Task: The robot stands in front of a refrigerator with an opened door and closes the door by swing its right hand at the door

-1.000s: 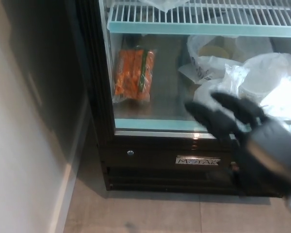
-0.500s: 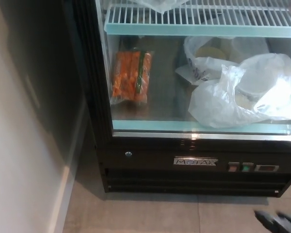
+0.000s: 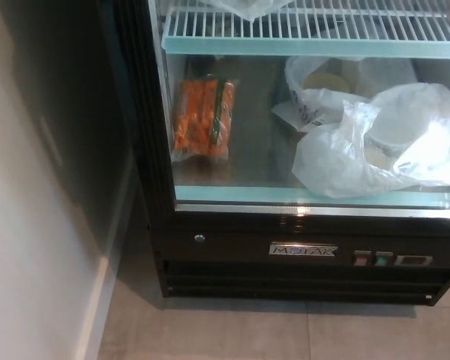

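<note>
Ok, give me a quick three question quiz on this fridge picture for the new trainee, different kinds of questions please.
1. True or false: a robot hand shows in the head view.
2. What lies at the left of the bottom shelf? A) bag of carrots B) milk bottle C) egg carton
3. Fill in: the white plastic bags lie on the shelf's ____ side.

Key: 1. False, neither hand is in view. 2. A, the bag of carrots. 3. Right.
</note>
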`<state>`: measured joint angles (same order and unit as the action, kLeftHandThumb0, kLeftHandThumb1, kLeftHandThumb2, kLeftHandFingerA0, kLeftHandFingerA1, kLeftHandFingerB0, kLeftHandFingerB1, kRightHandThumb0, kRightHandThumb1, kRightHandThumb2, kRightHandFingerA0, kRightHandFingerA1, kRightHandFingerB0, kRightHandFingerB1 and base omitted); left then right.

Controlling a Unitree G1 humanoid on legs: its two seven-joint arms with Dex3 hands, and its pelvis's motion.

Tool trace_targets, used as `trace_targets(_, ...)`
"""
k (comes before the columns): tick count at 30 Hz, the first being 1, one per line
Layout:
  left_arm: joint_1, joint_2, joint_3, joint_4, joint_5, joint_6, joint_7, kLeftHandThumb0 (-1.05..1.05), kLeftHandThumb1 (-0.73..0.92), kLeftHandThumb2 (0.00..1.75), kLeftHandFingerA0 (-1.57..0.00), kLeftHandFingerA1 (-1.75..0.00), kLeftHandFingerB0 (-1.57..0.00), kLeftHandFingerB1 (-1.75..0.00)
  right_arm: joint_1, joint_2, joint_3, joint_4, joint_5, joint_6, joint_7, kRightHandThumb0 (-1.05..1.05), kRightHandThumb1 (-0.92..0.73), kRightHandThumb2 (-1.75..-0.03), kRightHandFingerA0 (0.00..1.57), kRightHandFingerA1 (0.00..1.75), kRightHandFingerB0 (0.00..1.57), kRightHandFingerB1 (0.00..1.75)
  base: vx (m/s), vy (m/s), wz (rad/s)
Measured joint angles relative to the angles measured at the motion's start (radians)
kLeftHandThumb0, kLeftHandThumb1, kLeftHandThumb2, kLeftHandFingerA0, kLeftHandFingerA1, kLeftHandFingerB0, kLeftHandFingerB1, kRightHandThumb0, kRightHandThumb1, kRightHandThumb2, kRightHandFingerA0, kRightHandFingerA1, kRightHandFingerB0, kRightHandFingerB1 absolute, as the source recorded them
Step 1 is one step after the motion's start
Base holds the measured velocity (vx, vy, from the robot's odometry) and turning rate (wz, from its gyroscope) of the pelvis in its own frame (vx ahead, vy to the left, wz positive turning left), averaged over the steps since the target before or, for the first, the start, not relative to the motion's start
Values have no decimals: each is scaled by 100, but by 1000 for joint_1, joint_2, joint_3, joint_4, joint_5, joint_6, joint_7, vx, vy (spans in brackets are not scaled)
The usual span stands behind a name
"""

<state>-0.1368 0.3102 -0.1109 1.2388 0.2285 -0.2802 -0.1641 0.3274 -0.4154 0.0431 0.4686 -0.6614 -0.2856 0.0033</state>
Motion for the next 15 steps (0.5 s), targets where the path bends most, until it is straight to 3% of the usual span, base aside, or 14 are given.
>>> trace_targets(2, 0, 0, 0, 0, 0, 0, 0, -58, 87, 66, -36, -36, -30, -32, -52, 8, 7, 98, 0, 35, 4, -84, -78, -111, 13, 51, 2, 39, 0, 0, 0)
trace_targets(3, 1, 0, 0, 0, 0, 0, 0, -58, 86, 66, -36, -36, -28, -31, -77, 11, 12, 147, 0, 49, 6, -79, -77, -111, 5, 48, 1, 39, 0, 0, 0)
trace_targets(6, 6, 0, 0, 0, 0, 0, 0, -59, 86, 66, -35, -35, -28, -31, -137, 20, 26, 267, 1, 82, 11, -78, -76, -111, 5, 48, 0, 40, 0, 0, 0)
trace_targets(7, 10, 0, 0, 0, 0, 0, 0, -58, 86, 66, -33, -35, -26, -31, -162, 24, 31, 323, 1, 96, 15, -79, -89, -68, 13, 41, 10, 31, 0, 0, 0)
trace_targets(8, 12, 0, 0, 0, 0, 0, 0, -58, 86, 66, -33, -35, -26, -31, -175, 25, 33, 352, 2, 104, 17, -79, -89, -68, 13, 41, 10, 31, 0, 0, 0)
trace_targets(9, 15, 0, 0, 0, 0, 0, 0, -57, 86, 66, -34, -35, -27, -31, -187, 28, 35, 381, 2, 111, 19, -37, -48, -108, 1, 51, 0, 49, 0, 0, 0)
trace_targets(12, 37, 2, 2, 0, 0, 0, 0, -58, 88, 67, -36, -35, -30, -32, -243, 45, 37, 525, 8, 153, 24, -38, -48, -108, 1, 51, 0, 49, 0, 0, 0)
trace_targets(13, 43, 4, 1, 0, 0, 0, 0, -59, 86, 66, -35, -35, -28, -31, -254, 50, 37, 556, 10, 163, 24, -79, -92, -69, 13, 35, 11, 29, 0, 0, 0)
trace_targets(14, 60, 9, 1, 0, 0, -2, 0, -58, 87, 66, -35, -35, -29, -32, -274, 61, 38, 620, 18, 183, 24, -37, -48, -108, 1, 50, 0, 49, 0, 0, 0)
trace_targets(15, 60, 9, 1, 0, 0, -2, 0, -58, 87, 66, -35, -35, -29, -32, -274, 61, 38, 620, 18, 183, 24, -37, -48, -108, 1, 50, 0, 49, 0, 0, 0)
